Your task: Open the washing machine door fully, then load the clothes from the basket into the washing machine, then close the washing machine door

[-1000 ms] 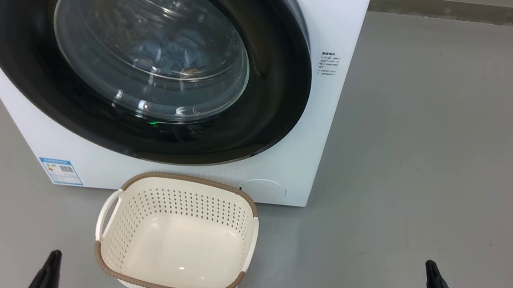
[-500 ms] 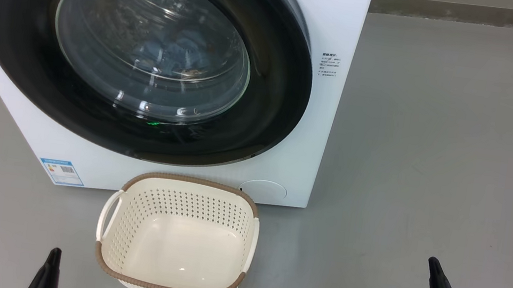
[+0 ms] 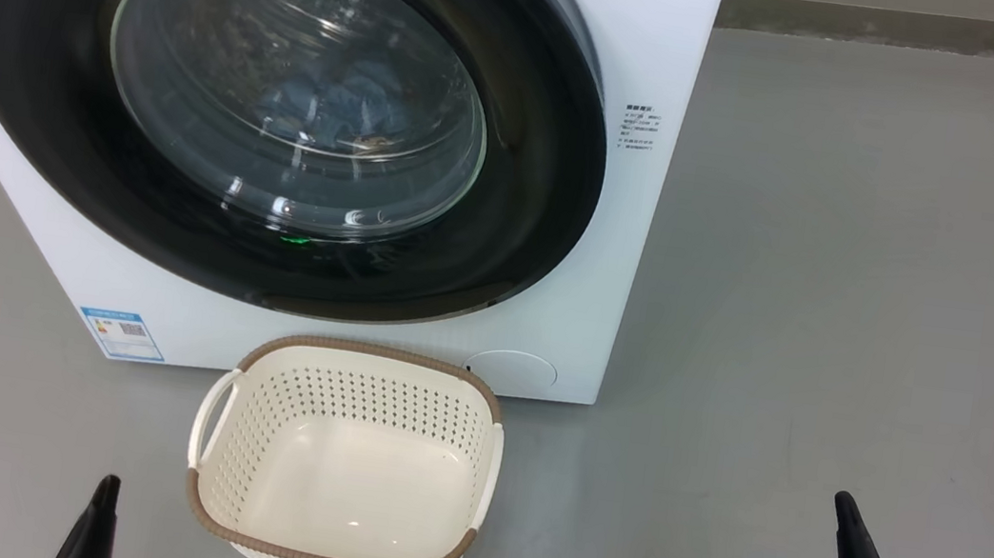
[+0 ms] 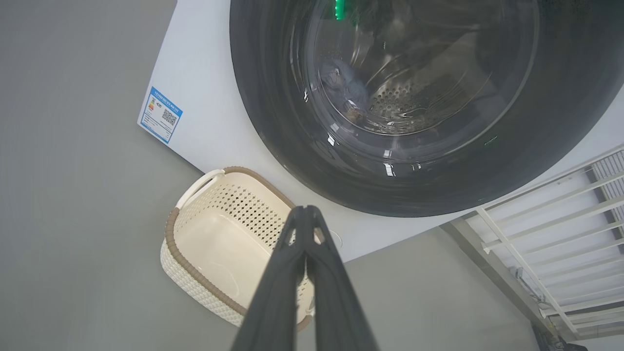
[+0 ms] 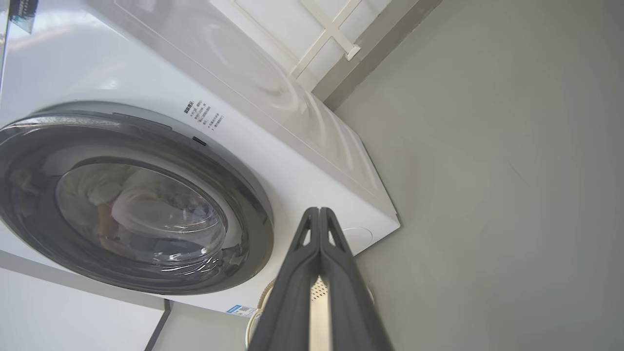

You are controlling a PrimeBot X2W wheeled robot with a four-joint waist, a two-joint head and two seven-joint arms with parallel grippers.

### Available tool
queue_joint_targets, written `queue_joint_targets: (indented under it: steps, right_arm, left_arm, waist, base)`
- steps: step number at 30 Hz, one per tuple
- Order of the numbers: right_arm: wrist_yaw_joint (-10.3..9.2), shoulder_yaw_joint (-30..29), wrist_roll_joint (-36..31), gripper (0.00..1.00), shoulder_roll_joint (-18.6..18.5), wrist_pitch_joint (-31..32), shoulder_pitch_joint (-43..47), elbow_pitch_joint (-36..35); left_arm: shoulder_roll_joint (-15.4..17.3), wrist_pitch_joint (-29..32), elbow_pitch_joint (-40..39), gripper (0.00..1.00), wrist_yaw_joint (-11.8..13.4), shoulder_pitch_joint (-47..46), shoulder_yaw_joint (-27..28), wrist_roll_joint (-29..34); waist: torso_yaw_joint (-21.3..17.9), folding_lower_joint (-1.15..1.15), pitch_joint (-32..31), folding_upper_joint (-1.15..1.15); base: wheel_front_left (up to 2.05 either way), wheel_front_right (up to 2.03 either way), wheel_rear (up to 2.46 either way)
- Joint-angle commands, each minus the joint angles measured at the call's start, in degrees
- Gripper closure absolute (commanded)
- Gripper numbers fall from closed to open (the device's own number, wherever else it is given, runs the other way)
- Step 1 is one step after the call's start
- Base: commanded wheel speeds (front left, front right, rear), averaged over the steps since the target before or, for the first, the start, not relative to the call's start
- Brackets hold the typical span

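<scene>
The washing machine [image 3: 671,52] fills the upper left of the head view. The washing machine door [image 3: 539,179] lies closed against its front, also seen as the door [image 4: 263,97] and the door [image 5: 246,209]. Through the glass, blue clothes [image 3: 343,100] lie in the drum, and the clothes [image 4: 343,87] show again from the left wrist. The basket [image 3: 372,352] stands on the floor before the machine with nothing in it. My left gripper [image 3: 106,492] is shut, low at the basket's left; its tip [image 4: 305,212] is clear of the basket [image 4: 195,278]. My right gripper [image 3: 846,512] is shut, far to the right, empty [image 5: 318,214].
A blue label sticker [image 3: 122,333] sits on the machine's lower left front, a round cover [image 3: 511,367] on its lower right. Grey floor [image 3: 844,267] stretches to the right. A white railing [image 4: 560,209] stands beside the machine.
The head view has drifted slightly. My right gripper's tip has edged up and to the right. Door, basket and both shut grippers are otherwise unchanged.
</scene>
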Motion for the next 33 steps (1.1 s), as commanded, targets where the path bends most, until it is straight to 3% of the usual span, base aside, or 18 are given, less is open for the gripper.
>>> queue_joint_targets:
  steps: [1, 33]
  right_arm:
    - [-0.04, 0.2, 1.6, 1.0, -0.3, 0.4, -1.0, -1.8]
    - [-0.06, -1.8, 18.6, 1.0, 1.2, 5.9, -0.8, -5.1]
  left_arm:
    - [0.5, 0.4, -1.6, 1.0, -0.1, -2.9, 1.6, -1.6]
    - [-2.0, 5.8, -2.0, 1.0, -0.1, -4.7, 4.7, -17.8]
  waist:
    - [0.0, 0.0, 0.0, 0.0]
    - [0.3, -0.01, -0.4, 0.0]
  base:
    - [0.0, 0.0, 0.0]
    - [0.0, 0.0, 0.0]
